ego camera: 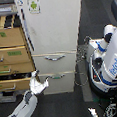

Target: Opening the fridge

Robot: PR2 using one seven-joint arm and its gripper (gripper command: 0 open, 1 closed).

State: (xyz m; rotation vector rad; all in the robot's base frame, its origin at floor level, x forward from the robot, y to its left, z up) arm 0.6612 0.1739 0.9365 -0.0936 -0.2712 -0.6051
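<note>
The tall white fridge [52, 25] stands in the middle of the exterior view, with a small green-figure sticker [33, 5] near the top of its large upper door. Below are two drawers with curved silver handles, the upper [55, 57] and the lower [56, 75]. The white arm comes up from the bottom left. Its gripper [35, 75] is at the fridge's left edge, level with the lower drawer. Its dark fingertips are too small to tell whether they are open or shut, or whether they hold anything. No interior shelves show.
A tan wooden drawer cabinet [11, 52] stands against the fridge's left side, some drawers pulled out. Another robot's white and blue body [109, 58] with cables stands on the exterior view's right. The floor is dark grey.
</note>
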